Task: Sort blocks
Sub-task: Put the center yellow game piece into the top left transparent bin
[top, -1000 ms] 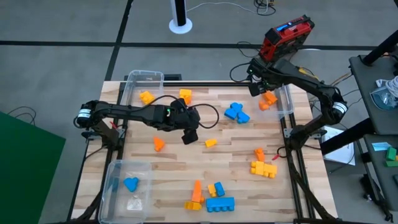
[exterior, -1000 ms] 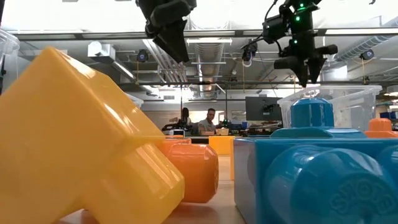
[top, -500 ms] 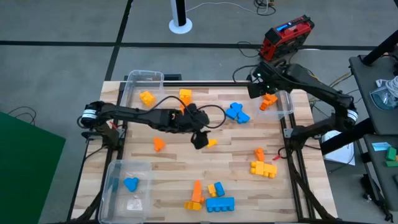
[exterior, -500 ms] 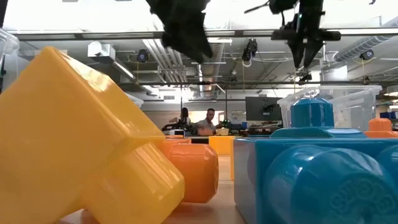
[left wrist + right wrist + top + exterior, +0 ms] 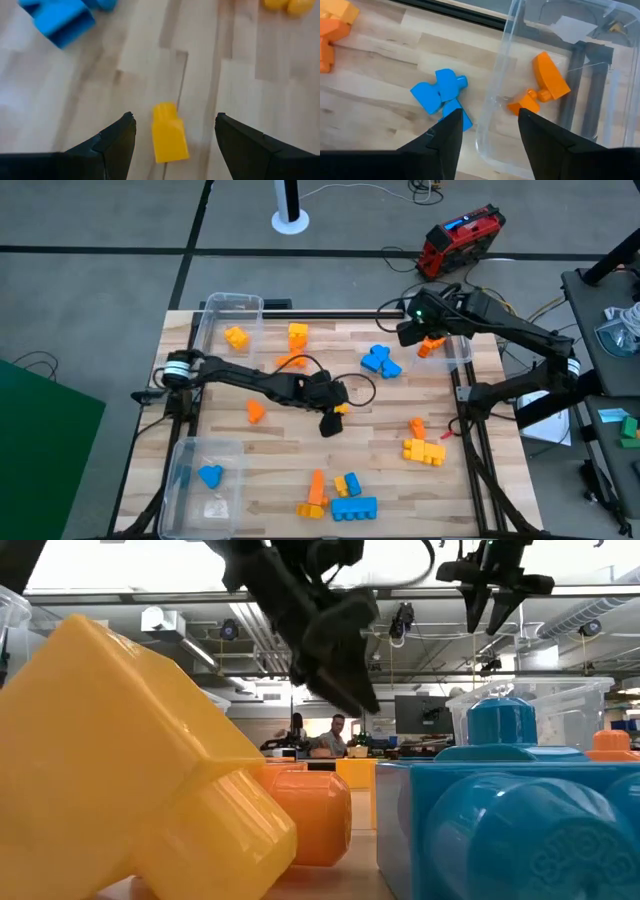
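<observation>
Blue, orange and yellow blocks lie scattered on the wooden table. A small yellow block [image 5: 169, 132] lies flat on the wood near the middle [image 5: 341, 409]. My left gripper [image 5: 175, 137] hangs open over it [image 5: 330, 420], one finger on each side and neither touching. My right gripper [image 5: 487, 132] is open with nothing between its fingers, above the left wall of the far-right clear bin [image 5: 458, 345]. That bin holds orange blocks [image 5: 545, 85]. A blue cluster [image 5: 381, 361] lies left of the bin.
A clear bin [image 5: 230, 308] at the far left holds a yellow block [image 5: 236, 337]. Another bin [image 5: 190, 455] at the near left holds a blue block [image 5: 210, 475]. Yellow blocks [image 5: 424, 451] lie at the near right. Orange and blue ones [image 5: 340, 498] lie at the near edge.
My left gripper has reached toward the table's right and near edges and come down over the small yellow block. My right gripper has risen a little by the far-right bin.
</observation>
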{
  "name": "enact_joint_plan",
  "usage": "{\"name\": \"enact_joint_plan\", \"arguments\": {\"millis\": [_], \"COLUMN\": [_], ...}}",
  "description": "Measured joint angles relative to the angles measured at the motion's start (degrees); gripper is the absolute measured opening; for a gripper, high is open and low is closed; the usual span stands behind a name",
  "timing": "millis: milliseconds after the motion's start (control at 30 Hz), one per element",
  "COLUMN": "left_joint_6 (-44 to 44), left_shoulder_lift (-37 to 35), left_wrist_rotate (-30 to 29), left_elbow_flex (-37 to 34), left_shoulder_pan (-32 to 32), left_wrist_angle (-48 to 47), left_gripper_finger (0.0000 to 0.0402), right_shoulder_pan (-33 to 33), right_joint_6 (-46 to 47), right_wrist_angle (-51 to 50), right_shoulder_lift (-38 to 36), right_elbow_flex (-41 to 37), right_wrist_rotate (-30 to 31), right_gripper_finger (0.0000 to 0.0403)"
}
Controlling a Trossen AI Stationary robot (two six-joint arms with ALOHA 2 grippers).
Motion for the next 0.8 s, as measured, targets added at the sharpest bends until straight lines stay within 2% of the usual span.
{"name": "enact_joint_plan", "arguments": {"millis": [267, 567, 800], "left_joint_6": [1.9, 2.1, 1.1], "left_shoulder_lift": [5.6, 7.1, 9.6], "left_wrist_rotate": [0.0, 0.0, 0.0], "left_elbow_flex": [0.0, -0.2, -0.4], "left_shoulder_pan": [0.0, 0.1, 0.2], "left_wrist_angle": [0.8, 3.1, 3.6], "left_gripper_finger": [0.0246, 0.0245, 0.0221], "right_shoulder_pan": [0.2, 0.2, 0.2], "right_joint_6": [0.0, 0.6, 0.6], "right_wrist_angle": [0.0, -0.1, 0.0], "right_shoulder_lift": [0.0, 0.0, 0.1], "right_elbow_flex": [-1.5, -3.0, -3.1], "right_wrist_rotate": [-0.2, -1.5, -1.7], "right_gripper_finger": [0.0211, 0.0222, 0.0221]}}
